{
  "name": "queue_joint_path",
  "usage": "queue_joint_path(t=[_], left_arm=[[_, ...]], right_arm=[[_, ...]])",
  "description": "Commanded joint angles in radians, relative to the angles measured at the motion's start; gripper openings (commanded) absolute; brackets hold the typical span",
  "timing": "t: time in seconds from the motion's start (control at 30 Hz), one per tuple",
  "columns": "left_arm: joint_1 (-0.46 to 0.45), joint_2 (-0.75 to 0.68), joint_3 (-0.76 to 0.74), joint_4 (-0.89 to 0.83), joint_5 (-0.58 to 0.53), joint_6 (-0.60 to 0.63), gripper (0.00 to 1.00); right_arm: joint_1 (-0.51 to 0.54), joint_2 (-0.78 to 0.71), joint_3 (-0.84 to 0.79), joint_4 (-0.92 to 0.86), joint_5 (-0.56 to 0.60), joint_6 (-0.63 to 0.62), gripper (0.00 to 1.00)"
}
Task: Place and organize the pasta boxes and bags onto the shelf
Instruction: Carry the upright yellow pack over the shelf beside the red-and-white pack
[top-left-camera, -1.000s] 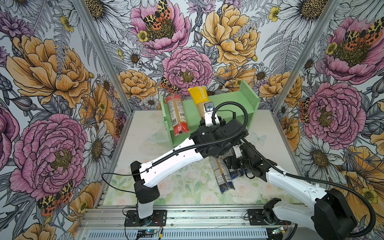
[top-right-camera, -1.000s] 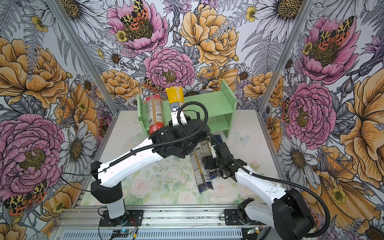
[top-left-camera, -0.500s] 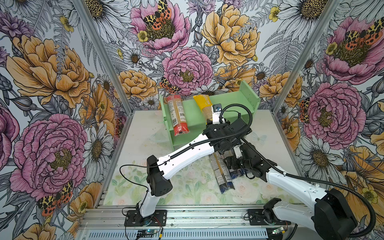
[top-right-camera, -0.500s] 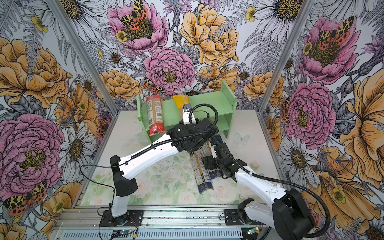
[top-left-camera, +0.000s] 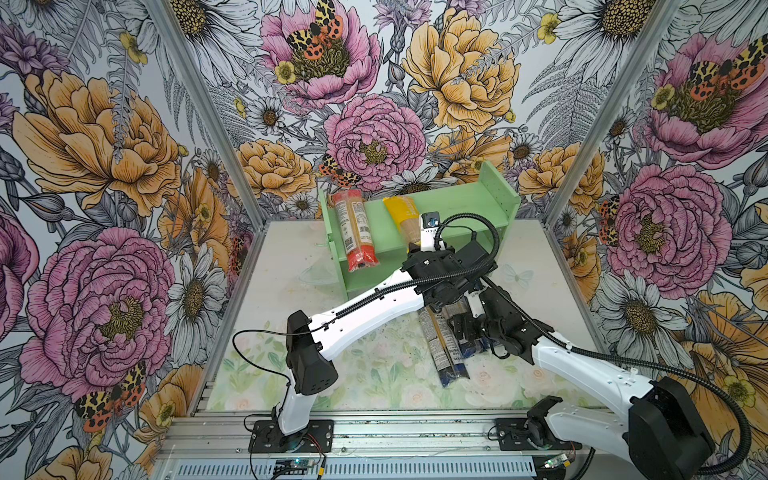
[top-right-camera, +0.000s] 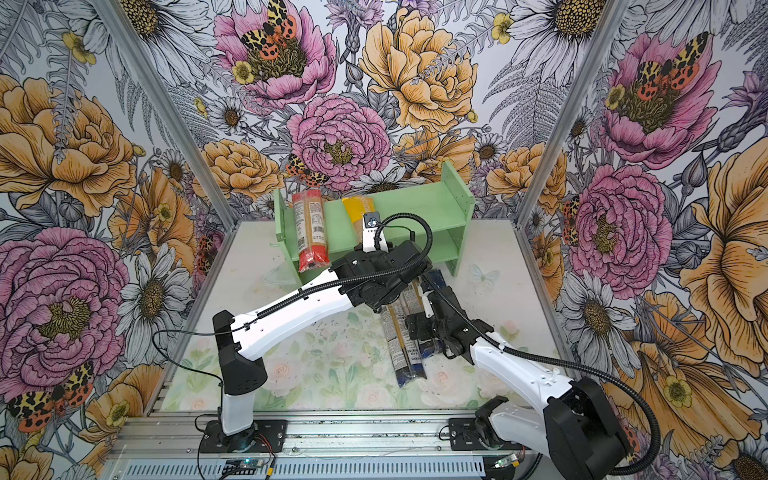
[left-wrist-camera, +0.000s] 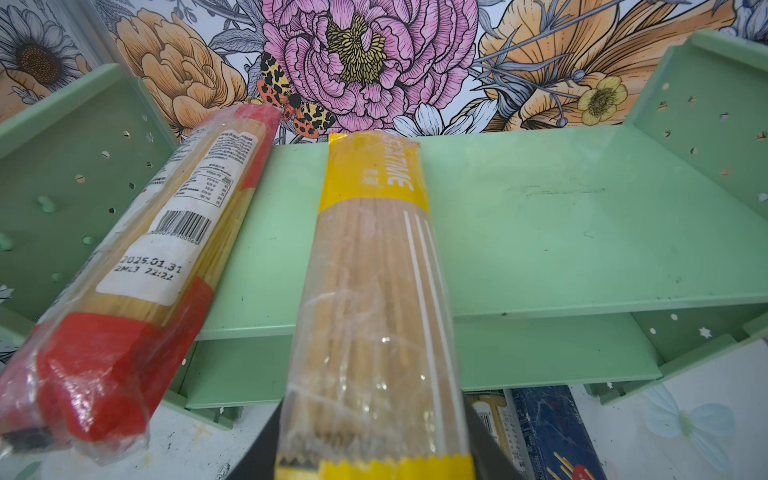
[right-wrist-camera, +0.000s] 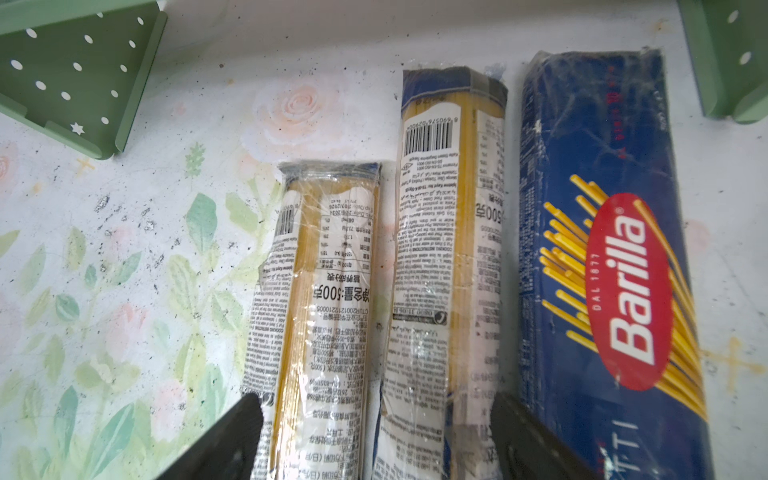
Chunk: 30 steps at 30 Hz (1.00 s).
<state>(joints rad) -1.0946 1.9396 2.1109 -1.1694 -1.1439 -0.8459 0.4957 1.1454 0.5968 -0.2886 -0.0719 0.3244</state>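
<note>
Lowered, yellow bag (left-wrist-camera: 374, 270) stays gripped by left hand (left-wrist-camera: 374, 455); wrist view alone shows right hand (right-wrist-camera: 376, 415) probably open.

I've got the right half of the shelf (top-left-camera: 469, 203) top bare, a clear way in. The red bag (top-left-camera: 354, 232) and yellow bag (top-left-camera: 400, 210) block its left. My left arm (top-left-camera: 374, 311) bars the front, over the packs (top-left-camera: 444, 353). Leftward the table (top-left-camera: 282, 270) lies open.

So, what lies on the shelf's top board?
A red-ended clear bag and a yellow bag, both overhanging its front edge. From above, the left gripper holding the yellow bag covers its near end.
</note>
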Motion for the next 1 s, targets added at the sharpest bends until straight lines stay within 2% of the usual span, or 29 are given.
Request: queue_joint_path(t=[0.0, 0.2, 0.4, 0.97], left_arm=[[0.002, -0.102, -0.029, 0.059, -0.089, -0.035, 0.00], [-0.001, -0.169, -0.107, 0.059, -0.096, -0.070, 0.00], [0.005, -0.176, -0.153, 0.060, -0.098, -0.075, 0.00], [0.010, -0.138, -0.177, 0.066, -0.103, 0.022, 0.00]], right_arm=[[-0.006, -0.008, -0.003, 0.003, 0.023, 0.012, 0.88], [-0.006, 0.005, 0.007, 0.004, 0.018, 0.012, 0.88], [-0.005, 0.009, 0.012, 0.004, 0.016, 0.016, 0.88], [-0.006, 0.020, 0.013, 0.005, 0.024, 0.013, 0.88]])
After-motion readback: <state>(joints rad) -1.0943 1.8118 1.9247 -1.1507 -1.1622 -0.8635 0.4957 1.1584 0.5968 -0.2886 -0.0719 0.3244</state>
